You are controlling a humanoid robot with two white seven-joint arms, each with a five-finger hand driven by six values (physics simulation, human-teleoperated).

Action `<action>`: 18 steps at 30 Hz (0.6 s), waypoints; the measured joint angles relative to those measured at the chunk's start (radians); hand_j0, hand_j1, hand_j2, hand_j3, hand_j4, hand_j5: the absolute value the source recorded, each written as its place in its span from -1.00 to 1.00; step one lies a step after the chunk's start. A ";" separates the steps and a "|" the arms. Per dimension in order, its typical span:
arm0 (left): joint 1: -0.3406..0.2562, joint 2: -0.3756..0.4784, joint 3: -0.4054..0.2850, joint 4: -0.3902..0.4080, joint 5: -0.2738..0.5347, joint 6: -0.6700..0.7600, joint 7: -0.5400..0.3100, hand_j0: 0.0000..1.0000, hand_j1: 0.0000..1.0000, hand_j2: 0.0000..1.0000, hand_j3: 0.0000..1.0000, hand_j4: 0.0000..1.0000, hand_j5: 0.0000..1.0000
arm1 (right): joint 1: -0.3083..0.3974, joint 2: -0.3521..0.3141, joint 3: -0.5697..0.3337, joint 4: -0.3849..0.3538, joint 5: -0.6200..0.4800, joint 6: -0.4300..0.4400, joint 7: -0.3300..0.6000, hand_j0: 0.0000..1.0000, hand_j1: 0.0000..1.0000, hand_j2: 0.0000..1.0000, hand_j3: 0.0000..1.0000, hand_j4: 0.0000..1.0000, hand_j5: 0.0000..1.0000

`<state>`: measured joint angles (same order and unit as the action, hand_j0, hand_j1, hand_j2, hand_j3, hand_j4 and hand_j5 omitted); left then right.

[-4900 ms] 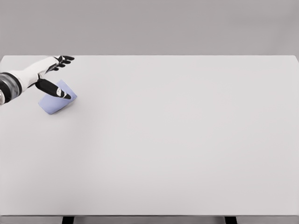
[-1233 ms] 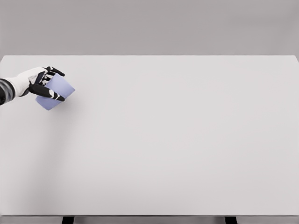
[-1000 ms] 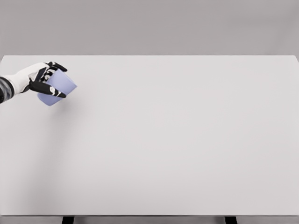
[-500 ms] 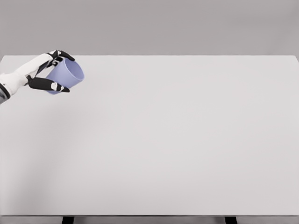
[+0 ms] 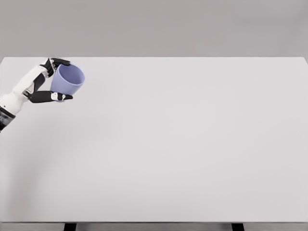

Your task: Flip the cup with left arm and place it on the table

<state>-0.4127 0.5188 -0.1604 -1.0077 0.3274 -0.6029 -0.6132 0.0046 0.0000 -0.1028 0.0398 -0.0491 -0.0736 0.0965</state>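
Note:
A pale blue cup (image 5: 67, 82) hangs above the white table (image 5: 183, 144) at its far left, tilted with its open mouth facing up and to the right. My left hand (image 5: 57, 79) is shut on the cup: the thumb lies across its near side and the dark fingers curl over the far rim. The white forearm runs down to the left edge of the picture. No right arm shows.
The table's far edge runs just behind the hand and its left edge lies close beside the forearm. A plain grey wall (image 5: 154, 29) stands behind.
The left hand closed on the cup lying on the table, lifted it and rotated it, so its mouth now turns upward instead of down and toward the table.

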 measured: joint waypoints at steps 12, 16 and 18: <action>0.035 -0.087 0.000 0.118 0.187 -0.006 0.000 -0.07 -0.07 -0.07 -0.07 -0.07 -0.07 | 0.000 0.000 0.000 0.000 0.000 0.000 0.000 1.00 1.00 1.00 1.00 1.00 1.00; 0.035 -0.108 0.000 0.149 0.231 -0.005 0.000 -0.07 -0.07 -0.07 -0.07 -0.07 -0.07 | 0.000 0.000 0.000 0.000 0.000 0.000 0.000 1.00 1.00 1.00 1.00 1.00 1.00; 0.035 -0.113 0.001 0.160 0.242 -0.005 0.000 -0.07 -0.07 -0.07 -0.07 -0.07 -0.07 | 0.000 0.000 0.000 0.000 0.000 0.000 0.000 1.00 1.00 1.00 1.00 1.00 1.00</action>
<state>-0.3774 0.4059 -0.1597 -0.8477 0.5690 -0.6083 -0.6132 0.0046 0.0000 -0.1028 0.0399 -0.0490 -0.0736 0.0965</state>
